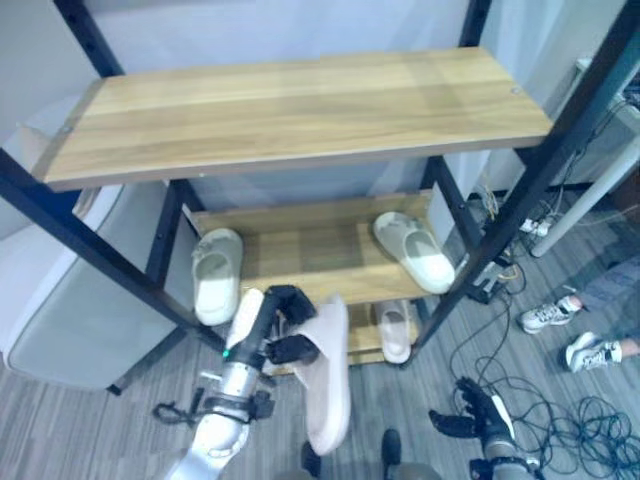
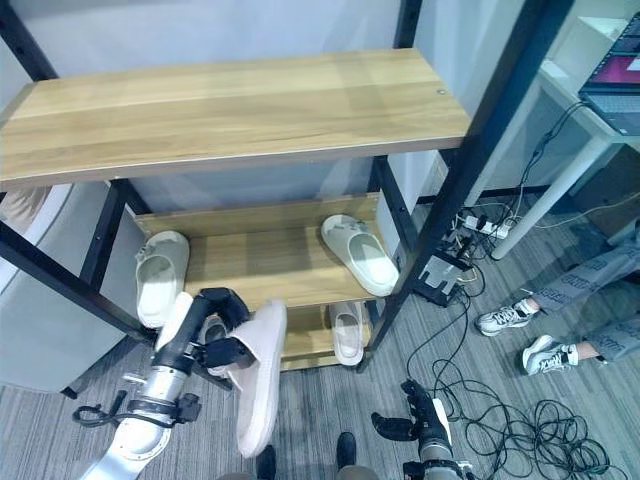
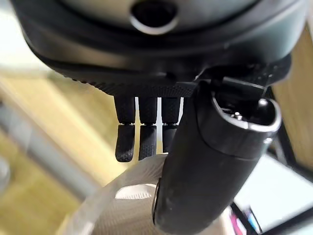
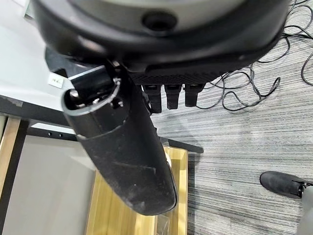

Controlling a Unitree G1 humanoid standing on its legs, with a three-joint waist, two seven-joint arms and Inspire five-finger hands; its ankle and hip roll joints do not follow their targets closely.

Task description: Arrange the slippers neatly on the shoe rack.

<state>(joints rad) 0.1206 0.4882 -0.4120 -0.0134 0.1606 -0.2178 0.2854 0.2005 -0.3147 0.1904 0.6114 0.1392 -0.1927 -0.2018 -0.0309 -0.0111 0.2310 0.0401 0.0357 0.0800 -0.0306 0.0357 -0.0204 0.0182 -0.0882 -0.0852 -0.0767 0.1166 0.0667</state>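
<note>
dark fingers of the left hand (image 1: pixel 290 330) are curled round a pale slipper (image 1: pixel 328 375), thumb on one side and fingers on the other, so the hand is clamped on it. in the left wrist view the fingers (image 3: pixel 139 137) reach down onto the slipper's light rim (image 3: pixel 122 200) beside the thumb. the held slipper hangs nearly upright in front of the shoe rack (image 1: pixel 290 110), low down, with its long side running downward and its lower end toward the floor (image 1: pixel 80 430).

lower right, the right hand (image 1: pixel 485 415) hangs above the grey floor among black cables, holding nothing; in the right wrist view its fingers (image 4: pixel 168 95) look relaxed and only slightly bent, with the thumb apart from them.

on the rack's middle shelf (image 1: pixel 300 250) lie two pale slippers: one at the left end (image 1: pixel 216 272), pointing away from the robot, and one at the right end (image 1: pixel 414 250), turned at an angle across the shelf. another slipper (image 1: pixel 394 332) sits on the lowest shelf, below the right one. the wide top shelf is plain wood.

at the right edge, a person's legs and white shoes (image 1: pixel 545 318) rest on the floor near a white table leg (image 1: pixel 590 195).
</note>
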